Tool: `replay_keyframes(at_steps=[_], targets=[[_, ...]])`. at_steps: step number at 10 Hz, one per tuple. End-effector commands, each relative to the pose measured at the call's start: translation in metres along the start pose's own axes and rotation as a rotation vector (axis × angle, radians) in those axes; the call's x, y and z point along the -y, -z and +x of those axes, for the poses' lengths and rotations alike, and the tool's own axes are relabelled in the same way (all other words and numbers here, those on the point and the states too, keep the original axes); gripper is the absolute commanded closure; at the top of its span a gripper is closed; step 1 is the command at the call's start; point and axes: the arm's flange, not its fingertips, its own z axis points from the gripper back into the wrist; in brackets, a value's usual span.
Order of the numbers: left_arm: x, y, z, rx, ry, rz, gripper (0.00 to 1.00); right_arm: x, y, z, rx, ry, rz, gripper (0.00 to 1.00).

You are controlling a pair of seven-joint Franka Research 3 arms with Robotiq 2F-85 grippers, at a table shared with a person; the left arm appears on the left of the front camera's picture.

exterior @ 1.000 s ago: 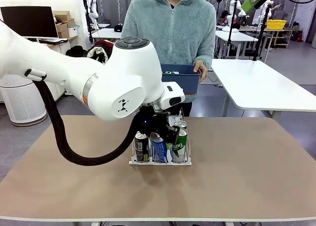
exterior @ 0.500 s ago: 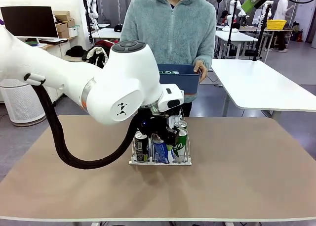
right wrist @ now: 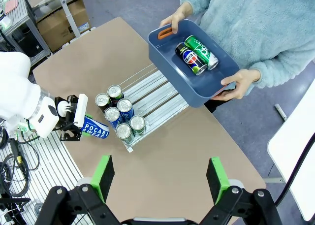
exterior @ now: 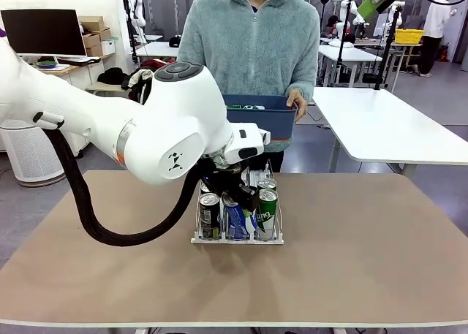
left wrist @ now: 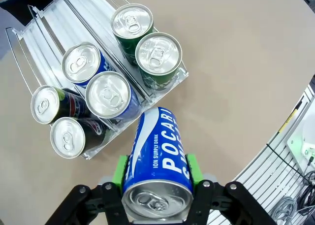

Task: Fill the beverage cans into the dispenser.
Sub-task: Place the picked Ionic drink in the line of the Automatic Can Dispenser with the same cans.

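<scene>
Beverage cans (left wrist: pixel 108 97), slim with silver tops, stand six in the dispenser (left wrist: pixel 47 35) on the table: two green, two blue, two black Pepsi. A seventh, the blue Pocari can (left wrist: pixel 160 146), is clamped in the left gripper (left wrist: pixel 156 171) just before the middle lane. The right gripper (right wrist: pixel 160 178) hangs with jaws wide apart, and two more cans (right wrist: pixel 196 55) lie in the person's blue bin (right wrist: pixel 165 52).
</scene>
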Motion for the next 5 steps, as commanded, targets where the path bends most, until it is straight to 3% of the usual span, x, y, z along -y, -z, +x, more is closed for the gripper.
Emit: replay_keyframes(at_steps=[1, 5], targets=[[0.006, -0.002, 0.000, 0.004, -0.019, -0.001, 0.43, 0.001, 0.000, -0.002, 0.003, -0.006, 0.005, 0.00], [-0.020, 0.008, 0.016, -0.009, 0.043, 0.041, 0.43, 0.001, 0.000, -0.002, 0.003, -0.006, 0.005, 0.00]])
